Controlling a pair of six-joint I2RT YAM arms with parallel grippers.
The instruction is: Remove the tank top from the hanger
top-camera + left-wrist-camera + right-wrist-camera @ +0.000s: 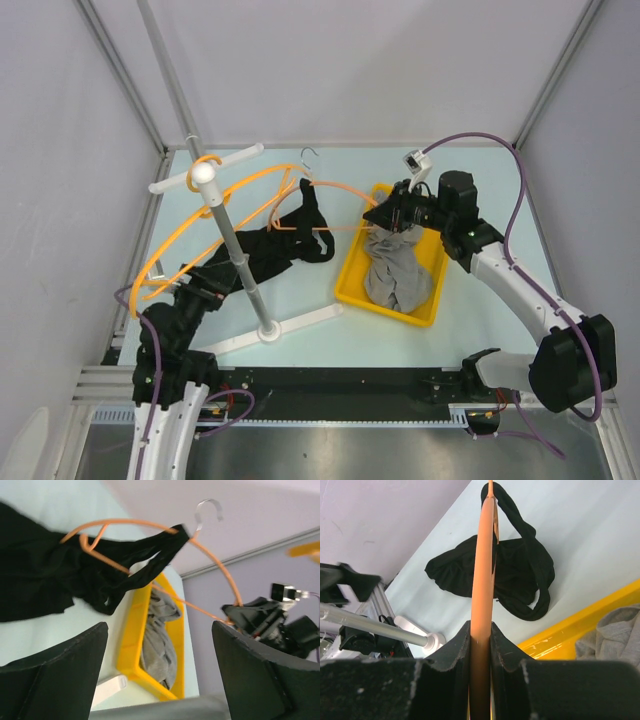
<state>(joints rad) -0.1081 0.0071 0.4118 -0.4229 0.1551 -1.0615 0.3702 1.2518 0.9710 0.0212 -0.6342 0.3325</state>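
Note:
The black tank top (pixel 265 250) lies crumpled on the table, one strap still looped over the orange hanger (pixel 345 190). My right gripper (pixel 393 215) is shut on the hanger's far arm, above the yellow bin; in the right wrist view the orange bar (pixel 484 555) runs straight between the closed fingers of that gripper (pixel 480 635), with the tank top (pixel 515 575) hanging off its end. My left gripper (pixel 212 280) sits by the garment's left end, open and holding nothing. In the left wrist view its fingers (pixel 75 670) frame the hanger (pixel 210 555) and the tank top (pixel 40 575).
A white rack pole (pixel 235 250) on a flat base (pixel 290 325) stands between the arms, with another orange hanger (pixel 190 230) hooked on it. A yellow bin (pixel 350 270) holds a grey garment (pixel 395 270). White walls enclose the table.

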